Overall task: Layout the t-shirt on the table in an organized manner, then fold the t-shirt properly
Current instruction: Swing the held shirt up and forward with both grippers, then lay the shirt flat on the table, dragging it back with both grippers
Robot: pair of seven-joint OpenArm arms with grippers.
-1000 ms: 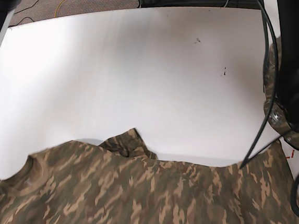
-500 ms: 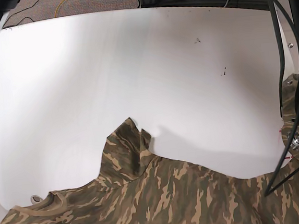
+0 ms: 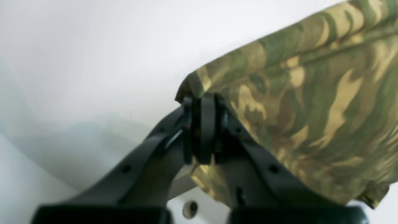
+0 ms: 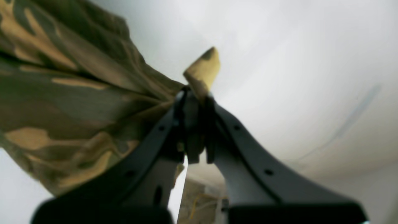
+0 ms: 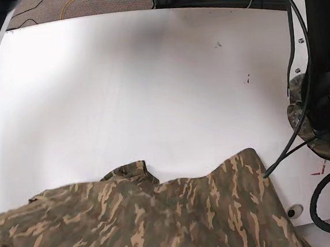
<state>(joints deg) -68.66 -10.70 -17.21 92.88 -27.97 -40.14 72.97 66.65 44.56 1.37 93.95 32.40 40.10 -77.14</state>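
Base view, L to R: camo t-shirt (image 5: 139,224) hangs from both grippers above the near part of the white table (image 5: 149,78), covering the lower part of the frame from the L corner to approx. centre-R. A small bunched fold rises at its far edge near centre. The far half of the table is bare except 2 dark specks (image 5: 217,44). A round grommet hole (image 5: 292,211) sits just beside the shirt's R edge. A black arm w/ cables (image 5: 325,103) stands at the R side; a bit of camo cloth shows near its wrist.

Right wrist view: right gripper (image 4: 196,102) is clenched on a shirt corner; a tan tip of fabric pokes out above the jaws, the rest hangs to the L.

Left wrist view: left gripper (image 3: 203,109) is clamped onto a shirt edge corner; cloth extends to the R over the table. Both wrist views are blurred.
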